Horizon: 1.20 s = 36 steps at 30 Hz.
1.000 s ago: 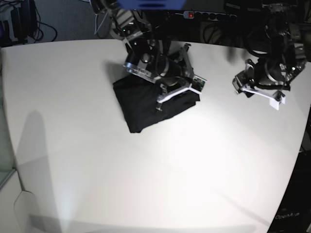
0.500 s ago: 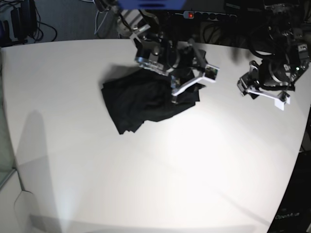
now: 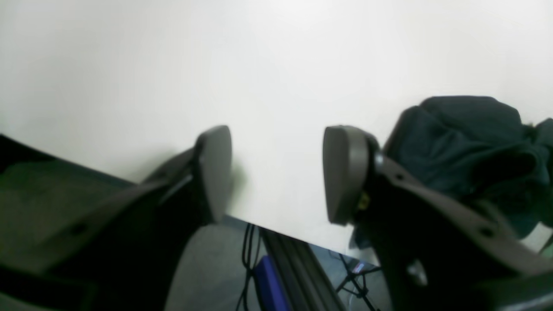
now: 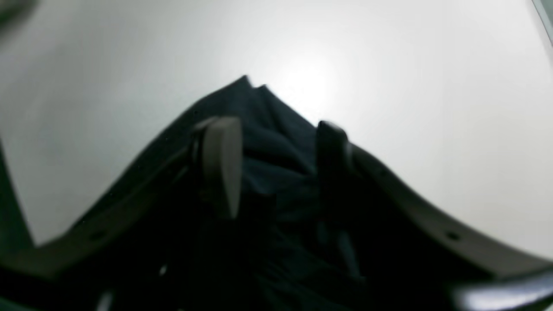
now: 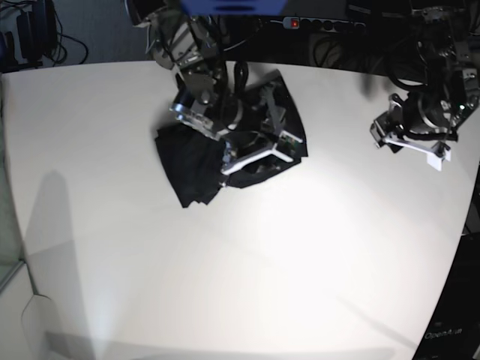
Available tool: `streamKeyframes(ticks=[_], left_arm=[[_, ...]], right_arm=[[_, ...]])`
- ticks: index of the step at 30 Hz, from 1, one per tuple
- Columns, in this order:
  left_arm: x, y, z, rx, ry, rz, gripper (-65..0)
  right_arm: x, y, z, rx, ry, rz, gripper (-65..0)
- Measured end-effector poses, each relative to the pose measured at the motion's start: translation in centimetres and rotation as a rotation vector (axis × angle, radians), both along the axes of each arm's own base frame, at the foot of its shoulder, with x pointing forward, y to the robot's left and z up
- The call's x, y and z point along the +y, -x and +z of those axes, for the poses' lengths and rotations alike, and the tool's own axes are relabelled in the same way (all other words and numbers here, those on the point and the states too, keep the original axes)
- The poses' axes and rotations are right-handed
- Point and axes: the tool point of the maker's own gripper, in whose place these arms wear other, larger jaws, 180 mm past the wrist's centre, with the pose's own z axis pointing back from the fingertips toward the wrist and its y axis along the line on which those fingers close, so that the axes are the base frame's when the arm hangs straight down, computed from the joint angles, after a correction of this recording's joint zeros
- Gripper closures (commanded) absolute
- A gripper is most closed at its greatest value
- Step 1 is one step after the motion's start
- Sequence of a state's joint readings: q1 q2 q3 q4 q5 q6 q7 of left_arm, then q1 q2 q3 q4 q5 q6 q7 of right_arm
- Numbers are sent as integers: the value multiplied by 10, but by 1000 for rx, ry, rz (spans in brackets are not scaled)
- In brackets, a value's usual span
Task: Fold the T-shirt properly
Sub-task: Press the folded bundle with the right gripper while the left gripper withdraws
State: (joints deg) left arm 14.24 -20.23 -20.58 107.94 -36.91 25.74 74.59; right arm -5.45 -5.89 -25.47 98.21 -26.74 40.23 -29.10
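Note:
The black T-shirt (image 5: 187, 161) lies crumpled in a compact heap on the white table (image 5: 247, 270), at the back middle. My right gripper (image 5: 255, 157) hangs over the heap's right half. In the right wrist view its jaws (image 4: 276, 160) stand apart with folds of the shirt (image 4: 276, 129) lying between and under them. My left gripper (image 5: 411, 146) is open and empty near the table's back right edge, well apart from the shirt. In the left wrist view it (image 3: 276, 172) frames bare table, with the shirt (image 3: 466, 138) bunched at the right.
The table's back edge (image 3: 281, 231) runs just under my left gripper, with cables and floor below it. Dark equipment and a power strip (image 5: 315, 24) stand behind the table. A glass panel edge (image 5: 6, 225) is at the far left.
My right arm has moved slightly left over the shirt. The shirt's left part has been dragged left, spreading it wider, with cloth now rucked up on the far side. My left arm has barely moved.

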Motion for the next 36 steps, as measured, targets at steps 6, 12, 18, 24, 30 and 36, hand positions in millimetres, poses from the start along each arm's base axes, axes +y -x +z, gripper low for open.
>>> streamKeyframes(ticks=[6, 12, 18, 24, 30, 36], left_arm=[[23, -5, 7, -13, -91, 9, -332], [29, -2, 6, 2, -129, 12, -332], [29, -2, 6, 2, -129, 12, -332], [30, -2, 6, 3, -132, 11, -332], [35, -3, 9, 1, -150, 7, -332], [35, -3, 9, 1, -151, 7, -332]], right_arm=[[-23, -12, -4, 6, 17, -69, -294], [-32, -12, -22, 40, 55, -69, -295], [-30, -10, -26, 53, 55, -66, -296], [-31, -10, -26, 53, 55, -66, -339], [-30, -8, -29, 60, 56, -64, -340], [-29, 0, -49, 118, 67, -53, -339]])
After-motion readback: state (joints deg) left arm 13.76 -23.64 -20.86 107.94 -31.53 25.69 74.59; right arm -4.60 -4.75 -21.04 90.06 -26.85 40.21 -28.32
